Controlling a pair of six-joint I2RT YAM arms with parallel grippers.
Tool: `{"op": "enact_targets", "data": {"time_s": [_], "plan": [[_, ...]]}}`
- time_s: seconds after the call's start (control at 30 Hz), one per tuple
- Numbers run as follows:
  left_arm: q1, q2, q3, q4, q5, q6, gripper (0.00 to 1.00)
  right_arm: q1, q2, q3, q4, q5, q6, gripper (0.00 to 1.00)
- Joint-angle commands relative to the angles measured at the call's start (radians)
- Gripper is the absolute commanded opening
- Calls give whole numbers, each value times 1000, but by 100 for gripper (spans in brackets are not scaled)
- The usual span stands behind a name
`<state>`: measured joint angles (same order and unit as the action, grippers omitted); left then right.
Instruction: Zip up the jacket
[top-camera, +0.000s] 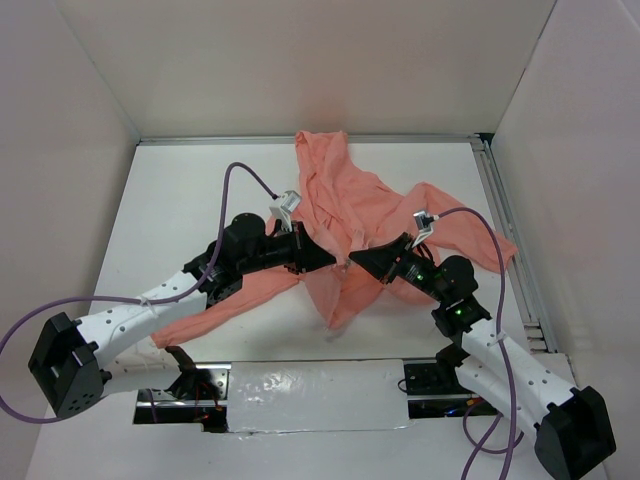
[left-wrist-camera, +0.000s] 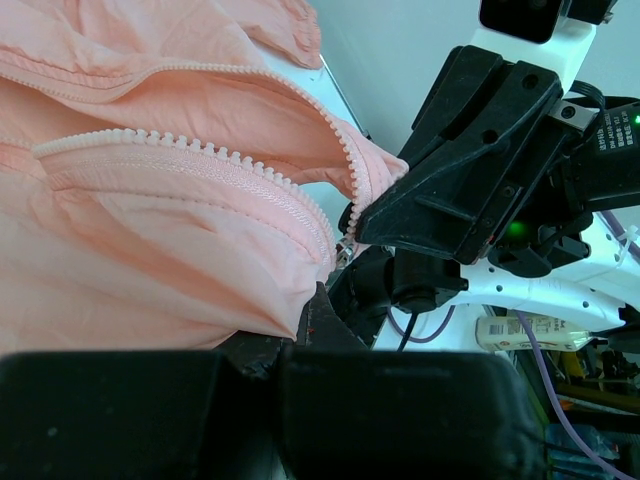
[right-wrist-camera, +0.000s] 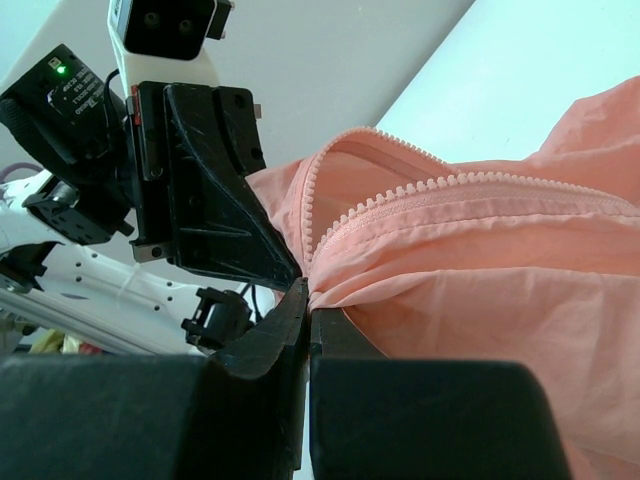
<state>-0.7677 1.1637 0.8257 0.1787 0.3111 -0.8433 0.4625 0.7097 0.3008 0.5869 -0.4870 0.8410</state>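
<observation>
Salmon-pink cloth is pinched right at my fingertips. My left gripper (top-camera: 330, 257) is closed tight on one front edge of the jacket (top-camera: 345, 195), down near the low end of its opening. My right gripper (top-camera: 358, 256) is clamped the same way on the opposite front edge, its two black fingers pressed together with a fold of thin fabric caught between them. From above, the two grippers point at each other tip to tip, almost touching, with only a narrow strip of cloth showing between them. Just beyond my fingers, in the left wrist view, the zipper teeth (left-wrist-camera: 200, 152) run off in two pale rows that lie apart, unjoined, one curving away and the other straighter along a stitched hem. A loose flap of the jacket lies on the near side of my grippers, pointing back toward my bases. One sleeve (top-camera: 235, 303) trails off to the near left beneath my left arm, and the other side of the garment spreads out to the right behind my right arm. Farther on, the rumpled body stretches across the white surface (top-camera: 200, 190), and its upper end reaches the far edge, against the foot of the pale back wall (top-camera: 320, 70).
</observation>
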Motion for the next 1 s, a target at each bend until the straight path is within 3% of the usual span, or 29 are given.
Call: {"op": "enact_targets", "data": {"time_s": [0.0, 0.97], "plan": [[5, -12, 47, 39, -3, -13, 0, 5, -3, -5, 53, -25, 6, 0], [8, -35, 30, 65, -4, -23, 0, 15, -18, -20, 21, -27, 23, 0]]}}
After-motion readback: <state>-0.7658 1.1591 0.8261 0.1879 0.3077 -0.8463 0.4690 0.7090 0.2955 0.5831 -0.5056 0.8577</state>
